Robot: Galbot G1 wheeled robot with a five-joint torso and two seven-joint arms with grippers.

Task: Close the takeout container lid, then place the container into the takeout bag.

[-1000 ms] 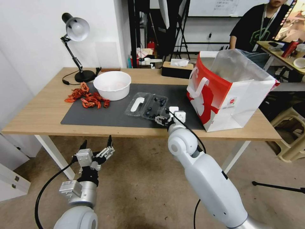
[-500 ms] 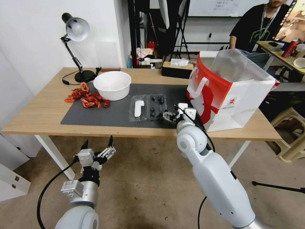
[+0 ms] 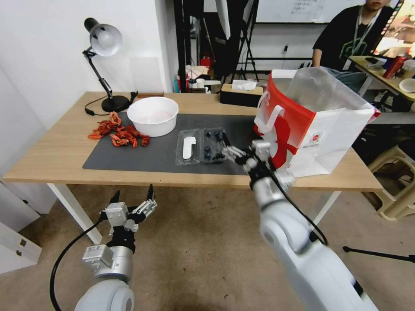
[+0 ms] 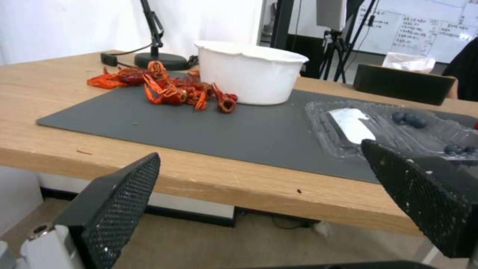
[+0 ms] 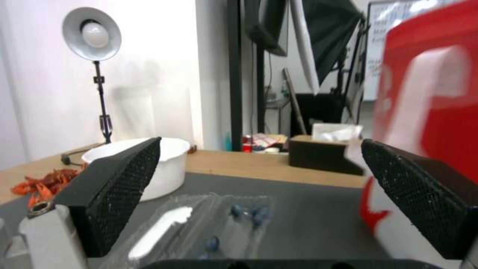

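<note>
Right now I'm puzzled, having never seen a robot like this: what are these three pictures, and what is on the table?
It is a two-armed robot. One picture looks down from its head; the other two look out from its wrists.

On the wooden table lies an open takeout container of blueberries, its lid flat beside them. A takeout bag, white bowl and lamp stand nearby.

The right gripper, open, is raised well above the table. The left gripper, open, waits in front of the table. Nothing is held.
</note>
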